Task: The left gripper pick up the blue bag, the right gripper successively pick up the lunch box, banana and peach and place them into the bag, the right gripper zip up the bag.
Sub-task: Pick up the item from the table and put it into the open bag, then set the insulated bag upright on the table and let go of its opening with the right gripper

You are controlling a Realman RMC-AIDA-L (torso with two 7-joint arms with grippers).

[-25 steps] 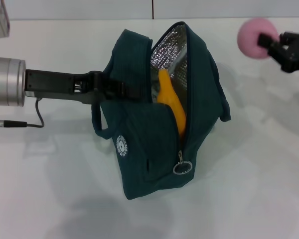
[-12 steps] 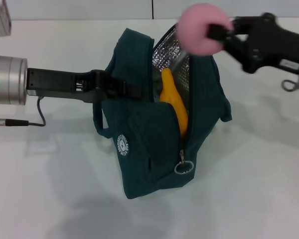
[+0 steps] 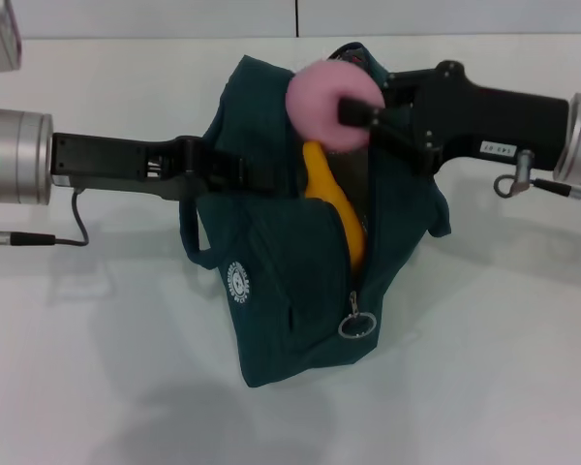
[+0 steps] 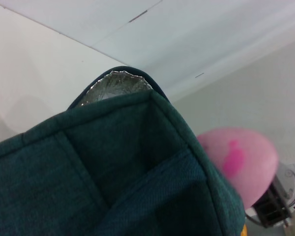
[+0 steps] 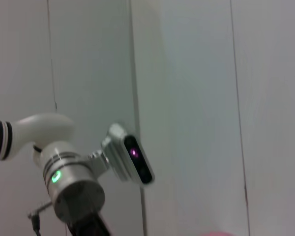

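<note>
The left gripper (image 3: 261, 174) is clamped on the near rim of the blue bag (image 3: 271, 300), holding its mouth open, with the banana (image 3: 337, 208) standing inside; the lunch box appears to be below it but cannot be confirmed. The right gripper (image 3: 353, 111) grips the peach (image 3: 324, 105) directly over the opening, above the banana's tip. Risk: released here, the peach may strike the banana or rim and roll out onto the table (image 3: 484, 339).
</note>
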